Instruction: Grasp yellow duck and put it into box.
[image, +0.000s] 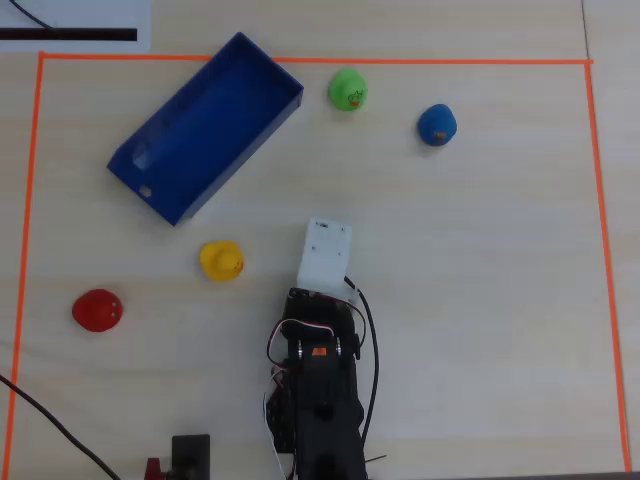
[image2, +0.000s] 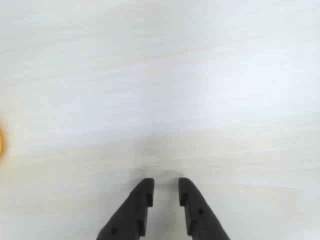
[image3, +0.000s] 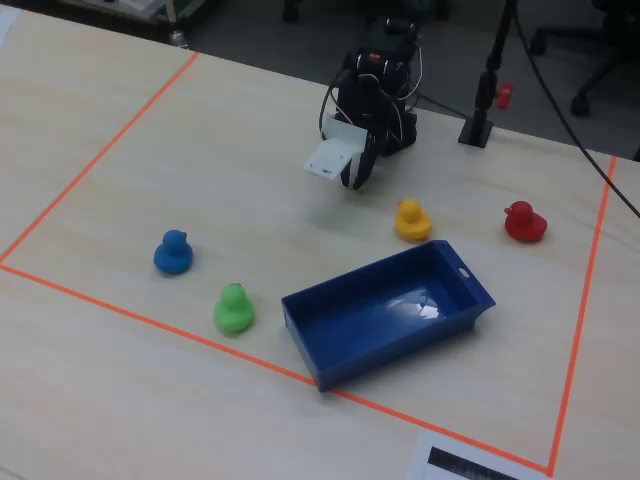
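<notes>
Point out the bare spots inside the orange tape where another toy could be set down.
Largest bare patch, overhead view: right of the arm, below the blue duck, up to the orange tape. A smaller patch lies between the green duck and the gripper. It is crowded on the left, around the box, yellow duck and red duck.

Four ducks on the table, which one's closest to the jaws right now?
The yellow duck. In the overhead view it sits just left of the arm; the red duck is farther left, and the green duck and blue duck are far across the table.
</notes>
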